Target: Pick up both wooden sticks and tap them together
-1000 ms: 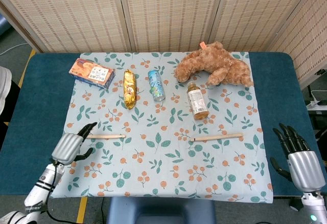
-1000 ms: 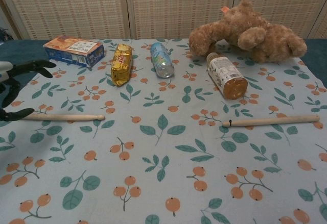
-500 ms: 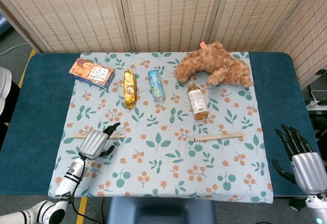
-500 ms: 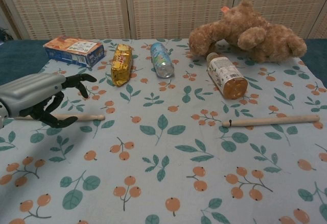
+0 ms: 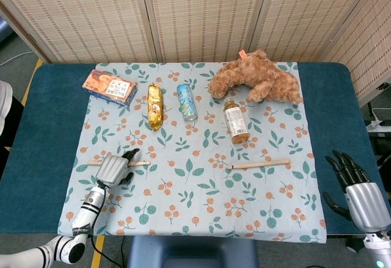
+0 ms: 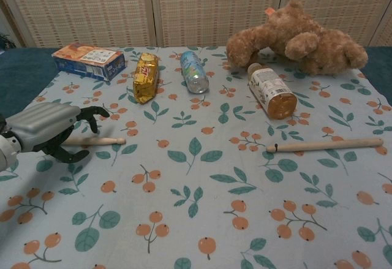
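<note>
Covering the middle of the left wooden stick [image 6: 92, 140], left hand [image 6: 43, 128] arched over it with fingers curled down, grip itself hidden, cannot tell | right wooden stick [image 5: 259, 164] lying free on the floral cloth [image 5: 195, 207] | right hand [image 5: 357, 191] above the worktop's right side, fingers spread, holding nothing, absent from chest view.

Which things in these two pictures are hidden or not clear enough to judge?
- Left robot hand over the left wooden stick: in both views the hand covers the stick's middle, so a grip cannot be confirmed.
- Right robot hand: outside the chest view; the head view's bottom edge cuts its wrist.
- Bottle and can labels: print too small to read.
- Plush bear: face turned away, not visible.
</note>
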`<state>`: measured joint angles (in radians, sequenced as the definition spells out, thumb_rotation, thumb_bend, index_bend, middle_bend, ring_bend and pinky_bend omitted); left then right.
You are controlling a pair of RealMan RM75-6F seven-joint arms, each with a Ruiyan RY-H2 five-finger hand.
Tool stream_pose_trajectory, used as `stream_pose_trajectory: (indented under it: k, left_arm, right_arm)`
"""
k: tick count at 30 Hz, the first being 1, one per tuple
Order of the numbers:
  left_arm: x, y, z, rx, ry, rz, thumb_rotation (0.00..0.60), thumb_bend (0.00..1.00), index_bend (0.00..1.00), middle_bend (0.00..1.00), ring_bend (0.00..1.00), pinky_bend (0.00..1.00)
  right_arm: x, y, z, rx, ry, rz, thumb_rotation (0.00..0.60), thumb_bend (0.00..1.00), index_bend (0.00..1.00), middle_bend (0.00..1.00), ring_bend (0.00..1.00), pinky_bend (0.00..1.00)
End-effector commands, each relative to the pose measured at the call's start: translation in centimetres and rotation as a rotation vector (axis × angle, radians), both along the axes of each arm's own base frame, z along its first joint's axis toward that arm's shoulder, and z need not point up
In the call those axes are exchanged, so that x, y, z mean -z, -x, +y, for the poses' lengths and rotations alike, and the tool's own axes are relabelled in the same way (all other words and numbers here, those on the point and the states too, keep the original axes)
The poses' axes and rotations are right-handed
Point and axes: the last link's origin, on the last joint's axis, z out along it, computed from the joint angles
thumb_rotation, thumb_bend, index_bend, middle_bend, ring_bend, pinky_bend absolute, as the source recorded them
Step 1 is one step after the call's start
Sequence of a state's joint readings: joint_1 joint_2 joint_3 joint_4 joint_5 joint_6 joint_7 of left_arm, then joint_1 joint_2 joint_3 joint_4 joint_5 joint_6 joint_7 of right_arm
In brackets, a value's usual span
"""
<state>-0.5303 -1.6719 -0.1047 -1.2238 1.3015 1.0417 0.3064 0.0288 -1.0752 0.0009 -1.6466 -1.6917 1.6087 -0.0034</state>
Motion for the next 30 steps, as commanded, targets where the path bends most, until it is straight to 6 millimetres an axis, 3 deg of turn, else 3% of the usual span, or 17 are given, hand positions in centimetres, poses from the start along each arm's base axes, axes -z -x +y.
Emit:
stream_pose_trajectory:
  k: [1, 6, 23, 30]
  left_arm:
    - [0.1, 0.1, -0.1, -0.001, -0.005, -0.001, 0.6, 0.36, 0.2, 0.35, 0.78, 1.0]
    - [0.6, 1.1, -0.2, -0.014, -0.035, 0.017, 0.6, 0.36, 0.33, 0.47, 0.81, 1.0]
    - [1.0, 2.3, 0.1, -0.019, -0.135, 0.026, 0.6, 0.38, 0.61, 0.75, 0.88, 1.0]
    - [-0.1, 1.6, 0.2, 0.023, -0.17, 0.001, 0.6, 0.38, 0.63, 0.79, 0.88, 1.0]
  right_arm:
    - [0.0, 0.0, 0.0, 0.0, -0.001, 0.0, 0.6, 0.25, 0.09, 0.0, 0.0, 0.21]
    - [0.2, 0.0, 0.0, 0.004, -0.012, 0.004, 0.6, 0.25, 0.09, 0.0, 0.0, 0.21]
    - [0.4, 0.1, -0.2, 0.015, -0.036, 0.007, 0.6, 0.25, 0.09, 0.0, 0.0, 0.21]
    - [0.4, 0.2, -0.3, 0.029, -0.04, 0.008, 0.6, 0.25, 0.09, 0.0, 0.0, 0.21]
